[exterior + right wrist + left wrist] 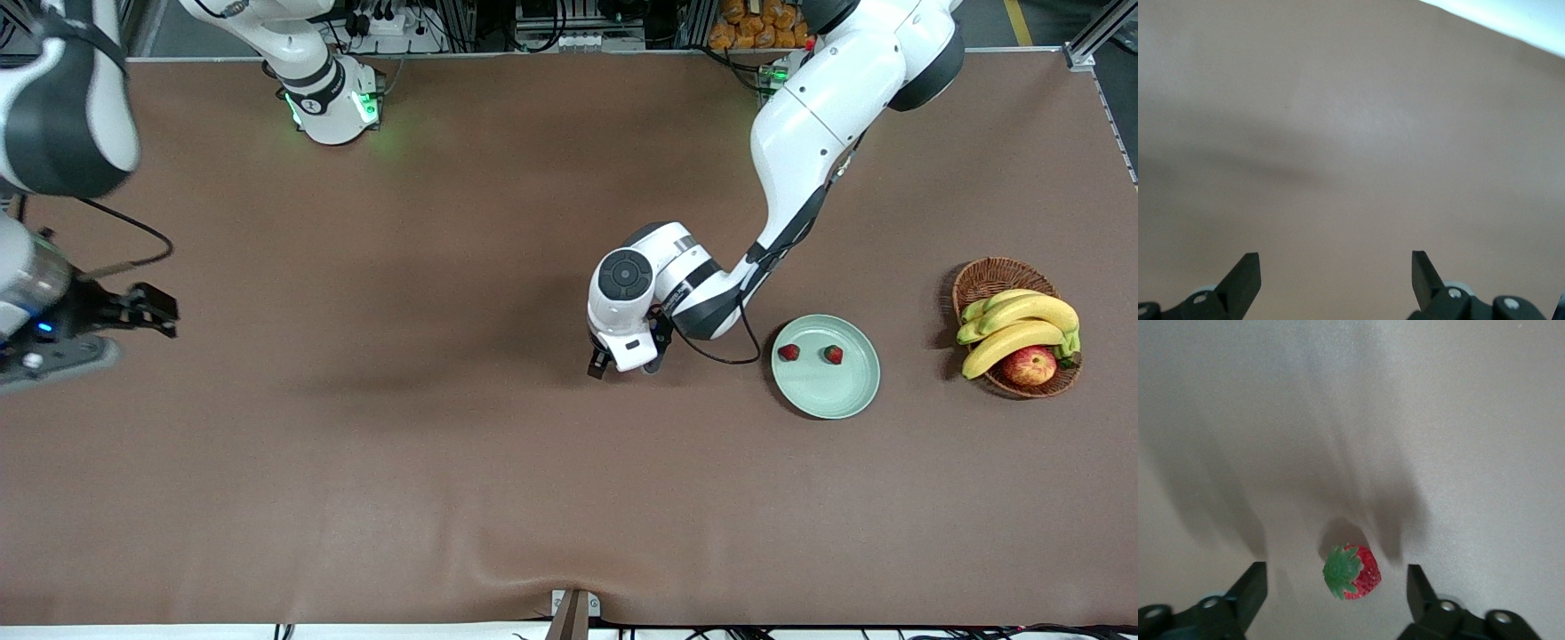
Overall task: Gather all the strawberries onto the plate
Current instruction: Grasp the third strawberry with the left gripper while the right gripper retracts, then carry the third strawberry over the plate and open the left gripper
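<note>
A pale green plate (827, 391) lies toward the left arm's end of the table, with two strawberries (789, 353) (833, 355) on it. My left gripper (625, 366) is low over the table beside the plate, toward the right arm's end. In the front view its hand hides what is under it. The left wrist view shows a third strawberry (1353, 571) lying on the cloth between the open fingers of the left gripper (1337, 579), touching neither. My right gripper (164, 313) (1335, 263) is moving, open and empty, at the right arm's end of the table.
A brown wicker basket (996, 271) with bananas (1022, 324) and an apple (1029, 364) stands beside the plate at the left arm's end. The brown cloth has a small ridge (533, 556) near the edge closest to the front camera.
</note>
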